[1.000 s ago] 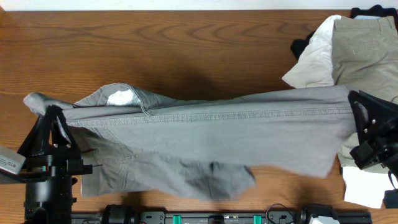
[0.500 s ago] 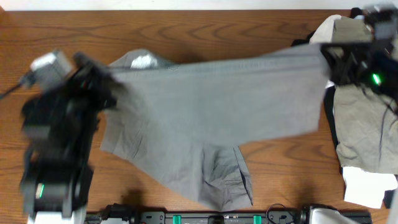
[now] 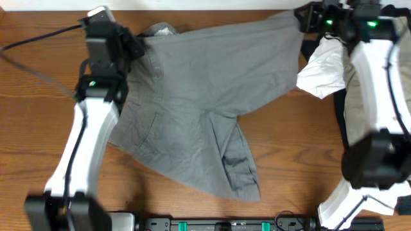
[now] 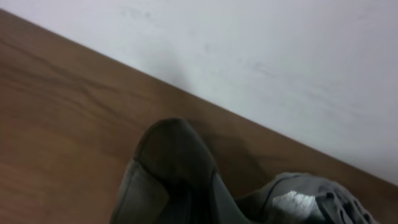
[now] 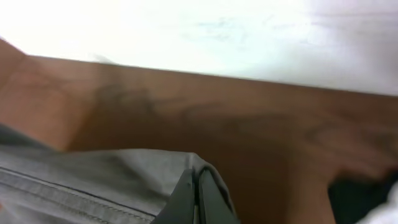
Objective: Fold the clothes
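The grey trousers [image 3: 205,83] hang stretched between both arms along the table's far edge, and their lower part lies crumpled on the wood toward the front [image 3: 237,173]. My left gripper [image 3: 133,40] is shut on the waistband corner at far left; in the left wrist view the cloth wraps dark over my left gripper [image 4: 186,186], with whitish pocket lining [image 4: 298,202] beside it. My right gripper [image 3: 303,18] is shut on the opposite corner. The right wrist view shows my right gripper [image 5: 196,186] pinching a stitched grey edge [image 5: 93,180].
A pile of other clothes lies at the far right: a white piece [image 3: 324,67], khaki trousers [image 3: 354,96] and a black piece [image 3: 340,128], partly under my right arm. A cable [image 3: 38,42] runs over the table's left side. A pale wall borders the far edge.
Both arms have swung from the middle of the table to the far edge, carrying the grey trousers with them. The garment now trails toward the front instead of hanging across the middle.
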`<action>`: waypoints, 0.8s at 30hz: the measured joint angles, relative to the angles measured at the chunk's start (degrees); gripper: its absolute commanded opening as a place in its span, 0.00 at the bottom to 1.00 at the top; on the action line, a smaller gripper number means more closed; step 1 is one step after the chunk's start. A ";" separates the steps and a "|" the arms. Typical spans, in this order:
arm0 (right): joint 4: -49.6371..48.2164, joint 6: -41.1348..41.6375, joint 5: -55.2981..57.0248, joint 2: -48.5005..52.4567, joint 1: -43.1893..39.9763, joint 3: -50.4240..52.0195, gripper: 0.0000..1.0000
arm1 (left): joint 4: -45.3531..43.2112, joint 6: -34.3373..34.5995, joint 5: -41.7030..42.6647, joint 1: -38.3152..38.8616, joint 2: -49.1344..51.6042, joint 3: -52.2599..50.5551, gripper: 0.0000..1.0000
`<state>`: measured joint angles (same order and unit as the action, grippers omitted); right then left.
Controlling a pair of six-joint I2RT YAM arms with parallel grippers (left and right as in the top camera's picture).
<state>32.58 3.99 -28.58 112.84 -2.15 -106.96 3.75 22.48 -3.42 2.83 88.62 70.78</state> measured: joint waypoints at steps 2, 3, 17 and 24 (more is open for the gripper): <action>-4.09 1.01 0.63 3.28 0.42 0.00 0.01 | -3.80 0.00 -0.26 0.00 3.89 0.00 0.06; -5.86 1.60 1.07 4.57 0.59 0.00 0.01 | -5.64 0.00 -0.44 0.00 5.51 0.00 0.06; -27.08 5.05 18.05 18.45 7.72 0.07 0.99 | -28.35 -0.85 -3.98 -1.16 23.96 0.00 1.00; -29.88 6.32 24.02 18.32 9.42 -0.35 0.99 | -28.11 -3.58 -5.07 -1.73 23.96 0.02 0.98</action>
<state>2.70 10.31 -4.56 131.15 7.27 -107.31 -24.36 18.90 -8.49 1.10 112.57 70.81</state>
